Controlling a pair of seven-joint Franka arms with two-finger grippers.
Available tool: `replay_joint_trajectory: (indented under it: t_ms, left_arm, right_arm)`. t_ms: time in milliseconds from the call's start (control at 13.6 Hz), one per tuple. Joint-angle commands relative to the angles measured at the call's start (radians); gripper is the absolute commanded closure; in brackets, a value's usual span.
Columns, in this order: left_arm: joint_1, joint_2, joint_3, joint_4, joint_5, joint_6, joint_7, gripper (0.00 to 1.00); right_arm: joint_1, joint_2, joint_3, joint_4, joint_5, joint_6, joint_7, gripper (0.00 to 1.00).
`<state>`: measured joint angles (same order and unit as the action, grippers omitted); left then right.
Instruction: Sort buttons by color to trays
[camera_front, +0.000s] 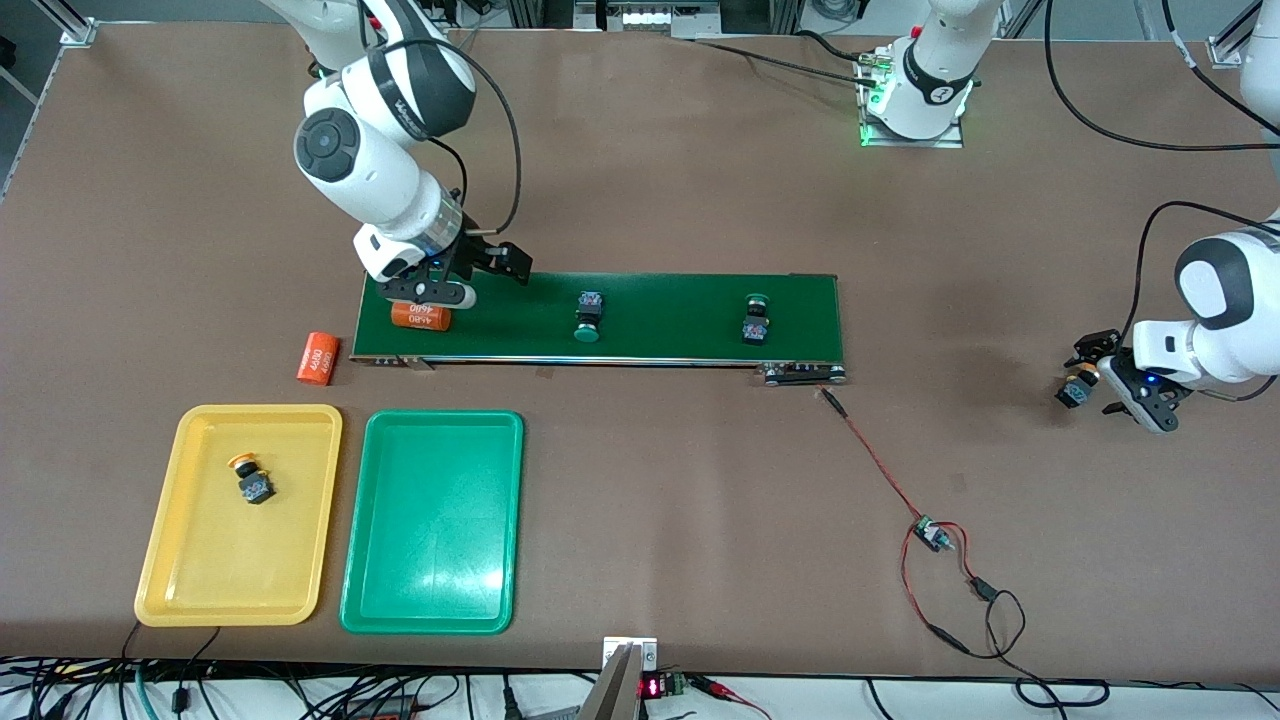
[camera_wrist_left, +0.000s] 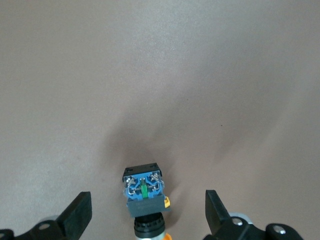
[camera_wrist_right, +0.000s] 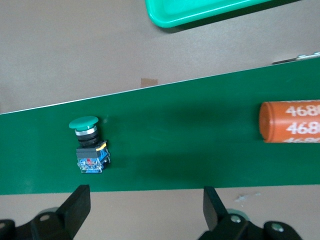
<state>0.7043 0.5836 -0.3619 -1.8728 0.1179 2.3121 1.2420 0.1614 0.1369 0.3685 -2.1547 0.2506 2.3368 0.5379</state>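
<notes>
Two green buttons lie on the long dark green belt. One yellow-orange button lies in the yellow tray. The green tray beside it holds nothing. The other yellow-orange button lies on the bare table at the left arm's end. My left gripper is low over it, and the button sits between my left gripper's open jaws, untouched. My right gripper is open and empty over the belt's end at the right arm's side; its wrist view shows one green button.
An orange cylinder with white print lies on the belt under my right gripper, and it also shows in the right wrist view. A second one lies on the table just off the belt's end. A red wire with a small board runs from the belt toward the front camera.
</notes>
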Motion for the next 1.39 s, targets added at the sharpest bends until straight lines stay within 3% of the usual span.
replay_joint_trajectory:
  t_ms: [0,293,659,879,953,1172,1319]
  left_arm:
    - [0.003,0.054,-0.008,0.043,0.017,-0.007,0.048,0.00]
    - [0.011,0.068,-0.008,0.055,0.020,-0.005,0.056,0.00]
    - [0.027,0.097,-0.008,0.060,0.014,0.009,0.108,0.00]
    - [0.029,0.104,-0.008,0.060,0.012,0.030,0.155,0.00]
    - [0.029,0.104,-0.008,0.060,0.014,0.032,0.180,0.08]
    - [0.030,0.105,-0.008,0.058,0.003,0.067,0.249,0.65]
    - [0.044,0.105,-0.009,0.058,0.002,0.070,0.251,0.88]
  right_arm:
    - [0.015,0.047,0.001,-0.001,0.016,0.058,0.034,0.00]
    - [0.027,0.069,0.000,0.006,-0.032,0.064,0.043,0.00]
    - [0.027,0.073,0.000,0.038,-0.256,-0.068,0.232,0.00]
    - [0.027,0.078,0.000,0.053,-0.252,-0.074,0.241,0.00]
    - [0.027,0.081,0.000,0.064,-0.252,-0.074,0.266,0.00]
    - [0.032,0.137,0.000,0.120,-0.264,-0.076,0.283,0.00]
    - [0.035,0.177,0.000,0.154,-0.307,-0.074,0.232,0.00]
